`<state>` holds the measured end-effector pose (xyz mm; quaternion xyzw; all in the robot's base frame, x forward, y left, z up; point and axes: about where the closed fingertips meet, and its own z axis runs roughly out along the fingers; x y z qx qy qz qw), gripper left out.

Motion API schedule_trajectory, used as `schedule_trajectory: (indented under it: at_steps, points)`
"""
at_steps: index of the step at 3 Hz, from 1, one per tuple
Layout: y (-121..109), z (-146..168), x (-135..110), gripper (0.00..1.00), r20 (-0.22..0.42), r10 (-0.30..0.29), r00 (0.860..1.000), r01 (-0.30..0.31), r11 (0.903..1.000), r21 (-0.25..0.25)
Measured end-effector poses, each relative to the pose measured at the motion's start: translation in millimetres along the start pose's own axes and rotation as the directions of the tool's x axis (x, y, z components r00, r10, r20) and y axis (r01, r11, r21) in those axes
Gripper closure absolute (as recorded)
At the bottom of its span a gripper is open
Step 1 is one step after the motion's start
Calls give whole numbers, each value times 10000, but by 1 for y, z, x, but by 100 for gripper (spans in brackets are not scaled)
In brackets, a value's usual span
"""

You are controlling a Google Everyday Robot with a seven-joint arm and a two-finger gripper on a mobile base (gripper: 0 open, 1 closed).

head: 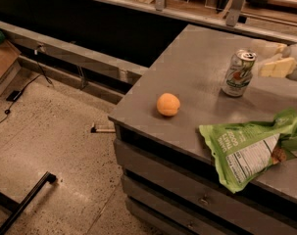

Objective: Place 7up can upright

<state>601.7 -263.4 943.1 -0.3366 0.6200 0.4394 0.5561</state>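
Note:
The 7up can (238, 74), silver-white with green lettering and a red spot, stands upright on the grey table (197, 67) towards its far right. My gripper (266, 58) is just to the right of the can, level with its upper half, at the frame's right edge. Its pale fingers (278, 67) are spread and hold nothing. A small gap shows between them and the can.
An orange fruit (167, 104) lies near the table's left front edge. A green snack bag (251, 146) lies at the front right, partly over the edge. Drawers sit under the table; a speckled floor and a dark metal bar (25, 202) are on the left.

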Motion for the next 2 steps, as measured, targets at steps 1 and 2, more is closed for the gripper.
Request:
schedule_trajectory:
  at_steps: [1,2]
  points:
    - [11,-41,-38,0,12,-1045,9945,1041,9914,789]
    - [19,-73,-64,0,39,-1876,9822,1853,9732,1359]
